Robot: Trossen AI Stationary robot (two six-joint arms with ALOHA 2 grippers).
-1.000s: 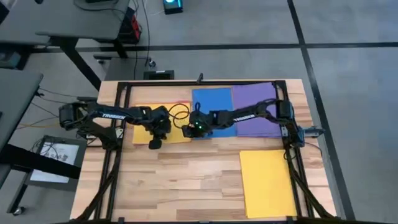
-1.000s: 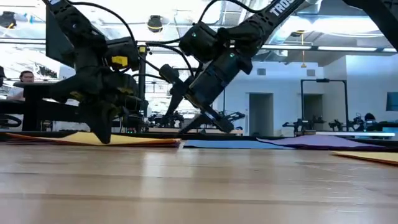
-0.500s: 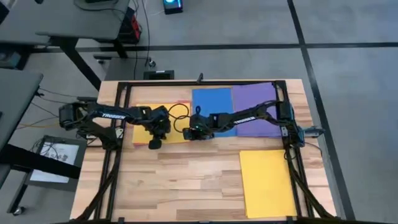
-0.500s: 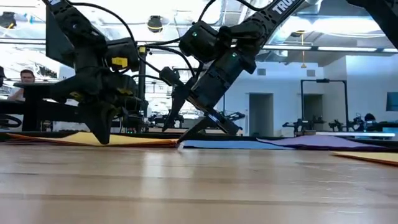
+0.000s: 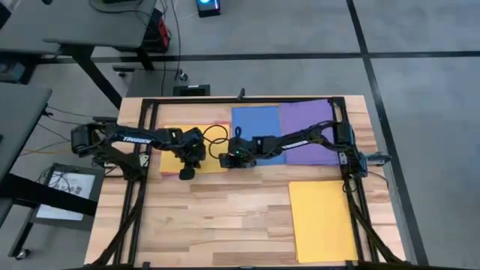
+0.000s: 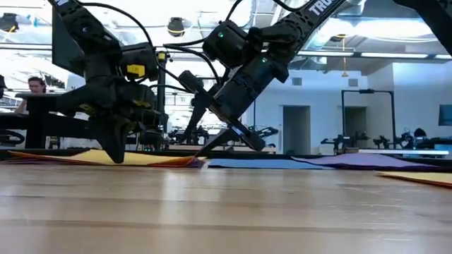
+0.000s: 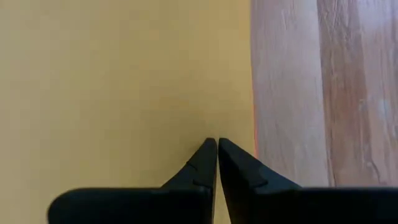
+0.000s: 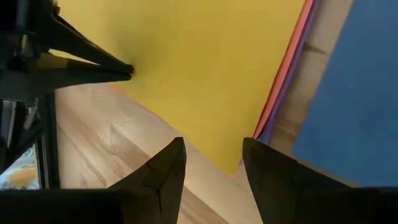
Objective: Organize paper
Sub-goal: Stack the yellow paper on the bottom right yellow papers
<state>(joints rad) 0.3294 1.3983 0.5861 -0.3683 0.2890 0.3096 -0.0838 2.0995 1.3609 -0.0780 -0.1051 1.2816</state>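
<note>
Looking from overhead, the left gripper presses on the yellow sheet at the table's ten o'clock; the right gripper reaches beside the blue sheet. Left wrist: fingers together. Right wrist: fingers apart over the yellow corner.

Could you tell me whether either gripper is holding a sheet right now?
Nothing is held. The left gripper, shut, presses on the yellow sheet; the right gripper hovers open over its corner.

White "TROSSEN" lettering on left arm, right arm
</note>
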